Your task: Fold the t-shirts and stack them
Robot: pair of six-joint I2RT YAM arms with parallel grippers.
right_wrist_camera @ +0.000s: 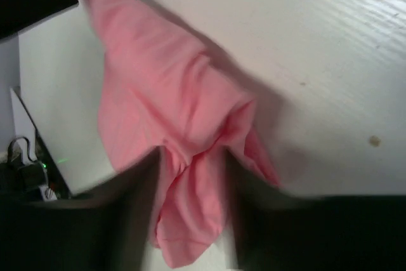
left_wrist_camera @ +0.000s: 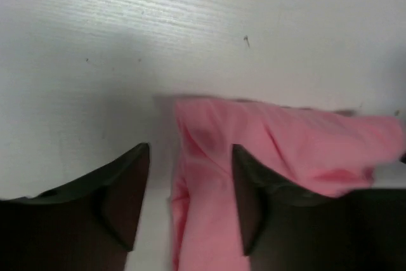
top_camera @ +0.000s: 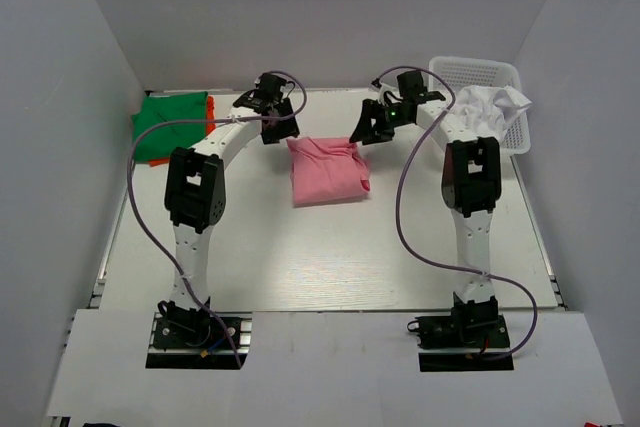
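The left tool [left_wrist_camera: 190,149] was parted above the pink t-shirt [top_camera: 327,170], the right tool [right_wrist_camera: 192,153] was parted too, and white cloth [top_camera: 490,107] was piled in the basket [top_camera: 470,69].

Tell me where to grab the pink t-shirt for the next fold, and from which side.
Take the pink t-shirt by its two far corners, coming down from above. It lies flat on the table, so only its edges offer a pinch. The open left gripper hovers above the far-left corner's edge; the open right gripper hovers above the bunched far-right corner.
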